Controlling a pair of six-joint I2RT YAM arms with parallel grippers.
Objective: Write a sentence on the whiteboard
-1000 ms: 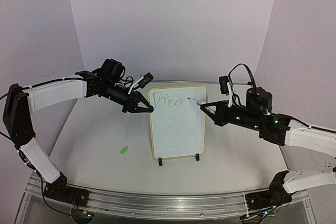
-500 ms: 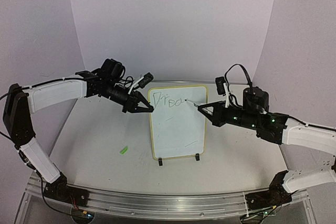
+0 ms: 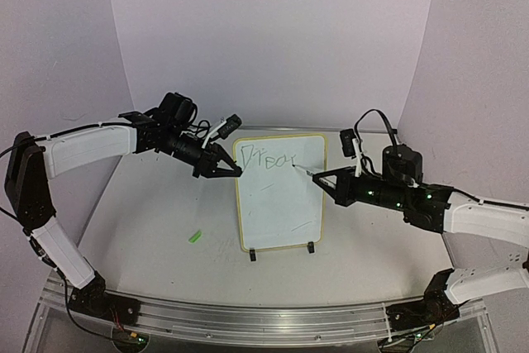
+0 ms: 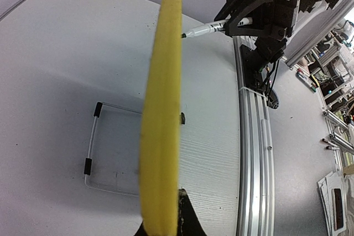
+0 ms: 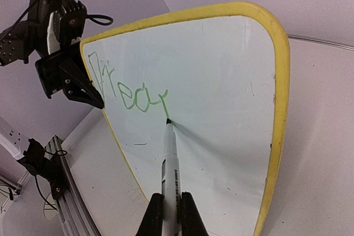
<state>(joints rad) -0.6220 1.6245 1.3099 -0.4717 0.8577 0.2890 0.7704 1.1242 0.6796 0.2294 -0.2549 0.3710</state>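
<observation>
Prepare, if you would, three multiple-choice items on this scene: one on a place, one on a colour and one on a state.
1. Where does the left gripper clamp the whiteboard?
A. its upper left edge
B. its bottom edge, between the feet
C. its right edge

2. What colour is the writing?
A. red
B. green
C. black

3. What state is the right gripper in?
A. open and empty
B. shut on the marker
C. shut on the board's frame

Answers:
1 A: in the top view it pinches the board near its top left corner.
2 B: the right wrist view shows green letters.
3 B: its jaws close on the marker's barrel, and the tip meets the board.
</observation>
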